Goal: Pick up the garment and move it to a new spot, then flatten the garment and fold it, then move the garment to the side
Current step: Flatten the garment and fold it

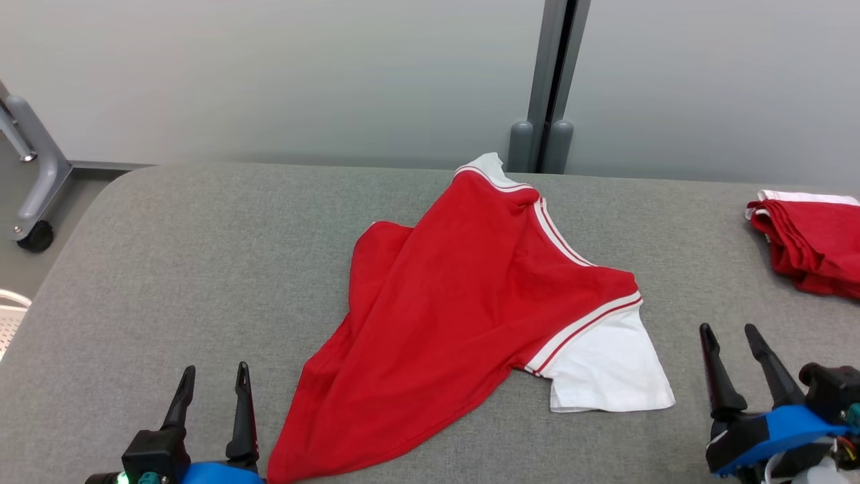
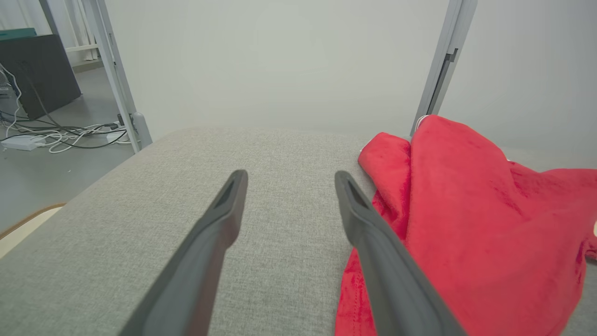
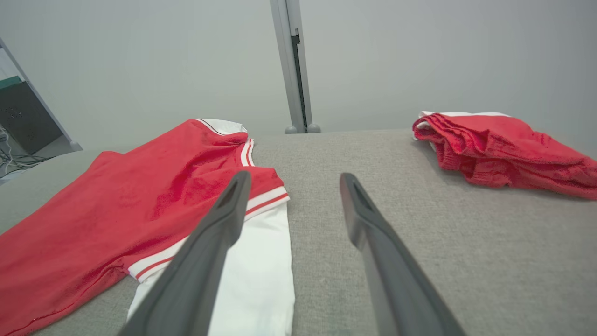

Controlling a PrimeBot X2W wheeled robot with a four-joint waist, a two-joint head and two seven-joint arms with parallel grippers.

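The garment (image 1: 463, 296) is a red shirt with white sleeves and striped trim, lying rumpled across the middle of the grey padded table (image 1: 201, 255). My left gripper (image 1: 213, 376) stands open at the lower left, just left of the shirt's hem, holding nothing. In the left wrist view the garment (image 2: 471, 219) lies to the right of the open left gripper (image 2: 289, 179). My right gripper (image 1: 729, 335) is open at the lower right, a little right of the white sleeve. The right wrist view shows the garment (image 3: 140, 196) partly behind the left finger of the right gripper (image 3: 294, 179).
A second red and white garment (image 1: 809, 242) sits bunched at the table's right edge, also the bundle (image 3: 503, 149) in the right wrist view. A grey post (image 1: 547, 81) stands behind the table. A wheeled frame leg (image 1: 33, 195) is at the far left. Cables (image 2: 60, 135) lie on the floor.
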